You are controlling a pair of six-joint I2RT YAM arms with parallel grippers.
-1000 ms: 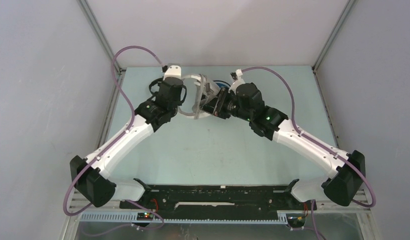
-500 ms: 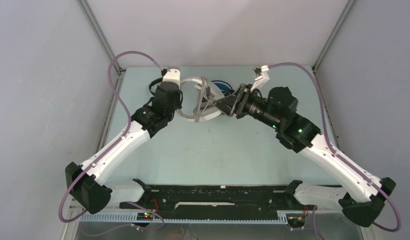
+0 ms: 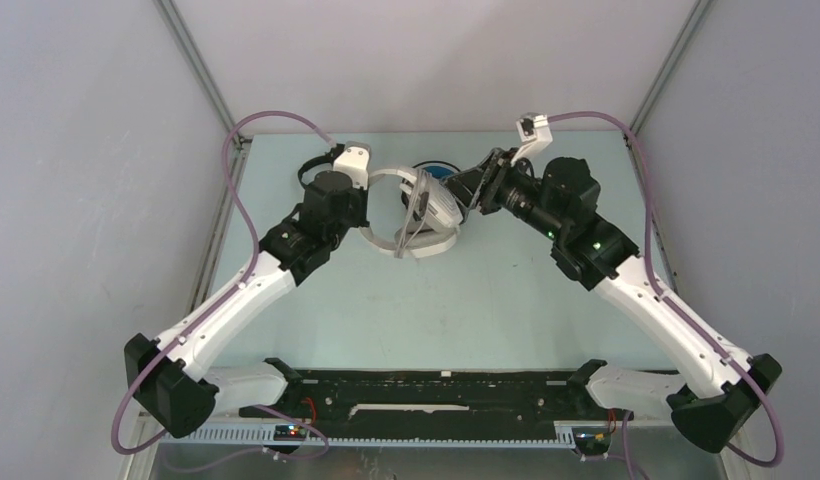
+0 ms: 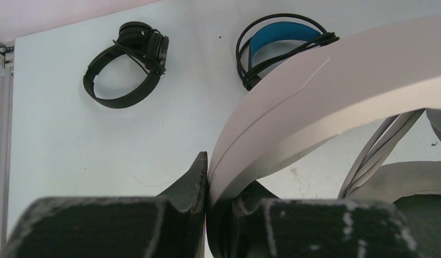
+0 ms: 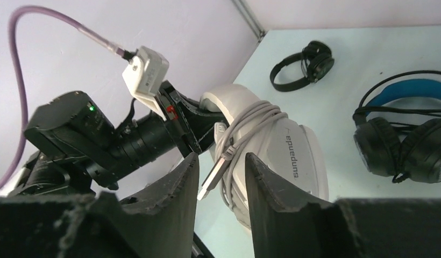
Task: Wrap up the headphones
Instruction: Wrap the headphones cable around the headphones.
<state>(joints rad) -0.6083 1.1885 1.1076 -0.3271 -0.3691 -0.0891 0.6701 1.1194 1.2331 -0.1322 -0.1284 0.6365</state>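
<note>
The table (image 3: 386, 300) was pale blue-green, and everything on it sat toward its far side. The white headphones (image 3: 431, 210), the largest of the three sets, were raised between the two arms. Their grey cable (image 5: 245, 123) was wound in several turns over one earcup. The left tool (image 4: 218, 183) was clamped on the white headband, one finger on each side of the band. The right tool (image 5: 221, 177) was close to the wrapped earcup, on the opposite side of the white headphones from the left tool. Its fingers stood apart and gripped nothing. The cable's flat plug (image 5: 212, 183) showed in the gap between them, with neither finger clearly touching it. The black pair with the blue headband (image 4: 283, 37) lay on the table just behind the white headphones, its cord bundled around it. The small all-black pair (image 4: 127, 64) lay farther off, behind the white headphones and to their left, well apart from the blue-banded pair.
</note>
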